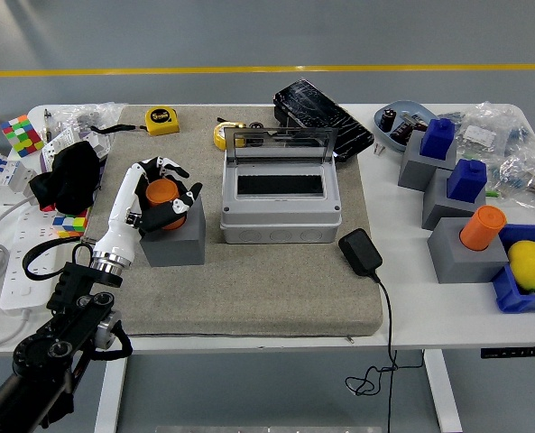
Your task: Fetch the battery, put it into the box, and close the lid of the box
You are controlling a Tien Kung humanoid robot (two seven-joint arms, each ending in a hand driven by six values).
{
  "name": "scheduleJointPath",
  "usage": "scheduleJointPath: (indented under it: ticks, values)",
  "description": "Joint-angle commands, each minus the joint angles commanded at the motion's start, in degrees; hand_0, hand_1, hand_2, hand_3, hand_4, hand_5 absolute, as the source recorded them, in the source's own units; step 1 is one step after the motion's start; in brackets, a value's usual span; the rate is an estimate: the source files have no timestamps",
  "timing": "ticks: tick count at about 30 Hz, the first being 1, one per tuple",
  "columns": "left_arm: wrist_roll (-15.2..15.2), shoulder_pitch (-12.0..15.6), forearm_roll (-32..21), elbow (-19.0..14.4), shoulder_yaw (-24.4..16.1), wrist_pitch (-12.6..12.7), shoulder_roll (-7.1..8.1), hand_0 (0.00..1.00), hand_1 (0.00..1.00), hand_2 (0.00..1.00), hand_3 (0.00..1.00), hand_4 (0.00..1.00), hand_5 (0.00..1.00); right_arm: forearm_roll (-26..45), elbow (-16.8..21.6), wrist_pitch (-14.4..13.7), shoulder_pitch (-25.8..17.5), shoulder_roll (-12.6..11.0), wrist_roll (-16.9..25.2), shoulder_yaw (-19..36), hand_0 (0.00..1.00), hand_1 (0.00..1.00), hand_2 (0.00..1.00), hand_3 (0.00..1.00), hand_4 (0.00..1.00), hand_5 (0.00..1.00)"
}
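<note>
An orange cylindrical battery [162, 192] stands upright in a grey block [173, 236] on the grey mat, left of the box. My left hand [163, 191] reaches in from the lower left and its fingers are curled around the battery, thumb in front, the other fingers behind. The grey box [281, 199] sits in the middle of the mat with its clear lid [281, 143] standing open at the back. A second orange cylinder [482, 226] stands in a grey block at the right. My right arm is out of view.
A black charger [360, 252] with its cable lies right of the box. Blue pieces on grey blocks [440, 153] and a blue bin with a yellow lemon [529, 263] stand at the right. Tape measures [162, 118], a black cloth [69, 175] and cube puzzles lie at the left.
</note>
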Motion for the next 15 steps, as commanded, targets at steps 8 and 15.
scheduleJointPath:
  ticks: [8,15]
  values:
    - [0.0,-0.51,-0.11,0.35,0.77,0.16,0.0,0.124,0.141,0.241,0.324,0.649,0.002,0.06,0.0,-0.03,-0.03,-0.01,0.1,-0.2,0.766,0.727,0.737,0.756,0.998,0.545]
    - [0.0,-0.63,0.59,-1.44,2.14,0.46,0.0,0.104,0.129,0.235,0.317,0.646,0.002,-0.24,0.0,-0.2,-0.2,0.04,0.16,0.03,0.767,0.726,0.738,0.756,0.998,0.546]
